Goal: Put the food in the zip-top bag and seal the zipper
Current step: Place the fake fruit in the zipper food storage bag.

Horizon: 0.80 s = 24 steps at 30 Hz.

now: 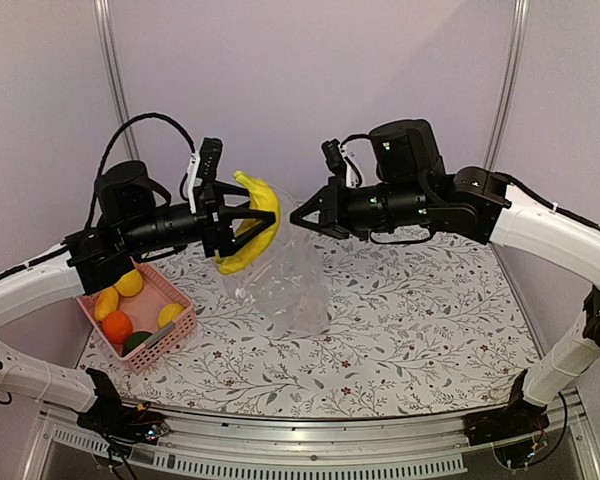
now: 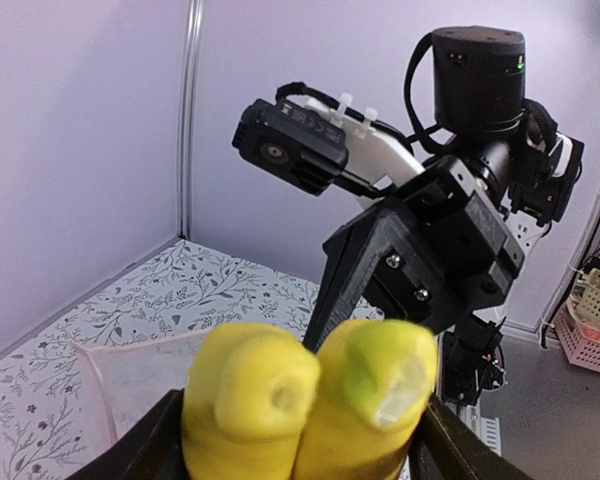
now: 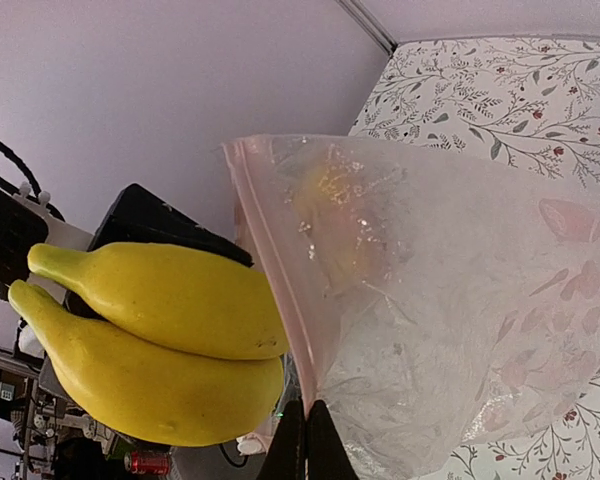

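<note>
Between the left gripper [image 1: 238, 225], clamped round the bananas [image 1: 258, 200], and the right gripper [image 1: 300, 218], pinching the raised zip-top bag [image 1: 290, 285], there is only a narrow gap in mid-air. The bag stands in the way over the centre of the worktop [image 1: 410, 330]. The pink basket [image 1: 170, 342] blocks the near left, while the near middle and the right lie open.

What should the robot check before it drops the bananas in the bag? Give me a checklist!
1. Left end effector grips the bananas: ok.
2. Right end effector is shut on the zip-top bag edge and holds it up: ok.
3. Bananas are close to the zipper: ok, right beside it.
4. Bag mouth is open wide enough: cannot tell.
5. Bananas are inside the bag: not ok, not yet.
6. All food is packed: not ok, the orange and other pieces lie in the pink basket.
</note>
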Motion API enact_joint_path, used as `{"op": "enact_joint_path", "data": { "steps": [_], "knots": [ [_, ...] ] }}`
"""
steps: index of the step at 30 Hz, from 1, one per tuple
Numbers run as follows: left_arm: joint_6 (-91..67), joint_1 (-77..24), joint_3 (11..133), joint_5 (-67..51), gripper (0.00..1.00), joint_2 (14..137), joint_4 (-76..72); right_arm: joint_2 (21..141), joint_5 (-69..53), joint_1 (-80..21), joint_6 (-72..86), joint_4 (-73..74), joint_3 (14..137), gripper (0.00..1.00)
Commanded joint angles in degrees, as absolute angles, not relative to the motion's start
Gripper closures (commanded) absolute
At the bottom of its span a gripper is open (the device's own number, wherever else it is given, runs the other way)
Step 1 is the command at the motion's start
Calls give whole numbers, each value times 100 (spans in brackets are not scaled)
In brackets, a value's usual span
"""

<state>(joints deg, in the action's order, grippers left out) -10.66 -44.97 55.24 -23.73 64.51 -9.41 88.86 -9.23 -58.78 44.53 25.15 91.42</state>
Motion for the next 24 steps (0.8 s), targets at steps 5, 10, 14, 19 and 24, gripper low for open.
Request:
{"op": "enact_joint_path", "data": {
  "steps": [5, 10, 14, 19, 24],
  "knots": [
    [-722, -4421, 5771, -2187, 35, 6643, -180, 8879, -848, -5834, 4333, 2527, 9193, 100],
    [-775, -4421, 5843, -2300, 30, 6785, -202, 8946, -879, -5831, 4363, 2500, 9186, 100],
    [-770, -4421, 5823, -2312, 22, 6823, -219, 8946, -830, -5829, 4392, 2496, 9176, 100],
    [-766, -4421, 5852, -2343, 7, 6855, -220, 8900, -709, -5834, 4401, 2498, 9147, 100],
    [-770, -4421, 5880, -2398, 0, 6839, -196, 8894, -590, -5833, 4433, 2507, 9071, 100]
  ]
}}
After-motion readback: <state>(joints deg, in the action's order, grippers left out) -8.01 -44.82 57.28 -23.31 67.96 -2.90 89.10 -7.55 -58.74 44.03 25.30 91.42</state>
